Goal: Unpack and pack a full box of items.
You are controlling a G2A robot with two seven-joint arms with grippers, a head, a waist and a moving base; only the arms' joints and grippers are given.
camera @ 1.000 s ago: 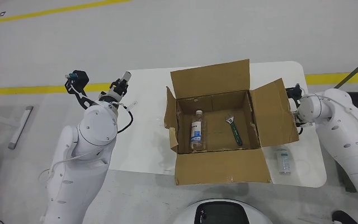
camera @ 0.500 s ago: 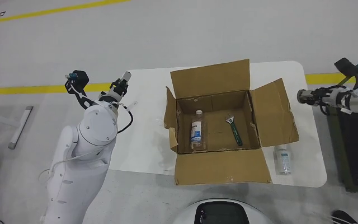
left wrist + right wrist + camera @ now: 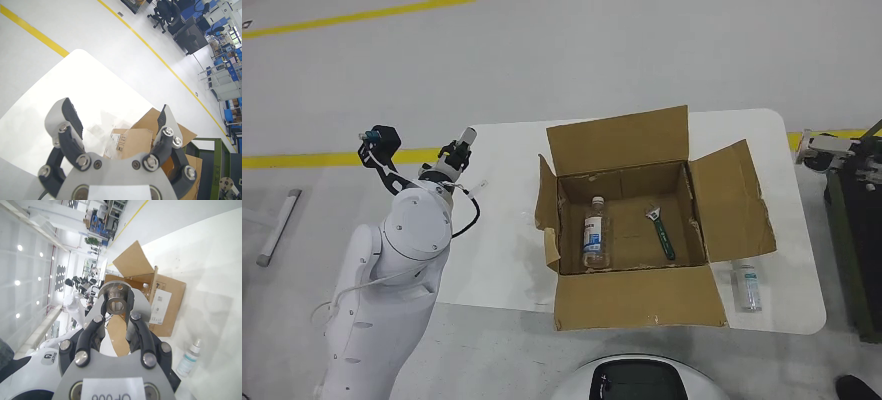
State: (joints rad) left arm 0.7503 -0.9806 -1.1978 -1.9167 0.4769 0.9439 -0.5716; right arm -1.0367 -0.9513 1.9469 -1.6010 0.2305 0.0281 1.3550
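**White table (image 3: 502,200), cardboard box (image 3: 632,215) open on it**

My right gripper (image 3: 117,299) pinches a metal bushing (image 3: 113,289) by its hub, out past the table's right edge, likely in transit. My left gripper (image 3: 117,115) hangs spread and empty at the table's far left corner, free for a pick. A water bottle (image 3: 592,232) and a wrench (image 3: 660,232) lie in the box; a small bottle (image 3: 749,285) lies just beside it.

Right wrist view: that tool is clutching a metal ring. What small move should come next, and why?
Probably carry the metal ring over to the open box and let go. The right tool is shut on it past the table edge, clear of the box.
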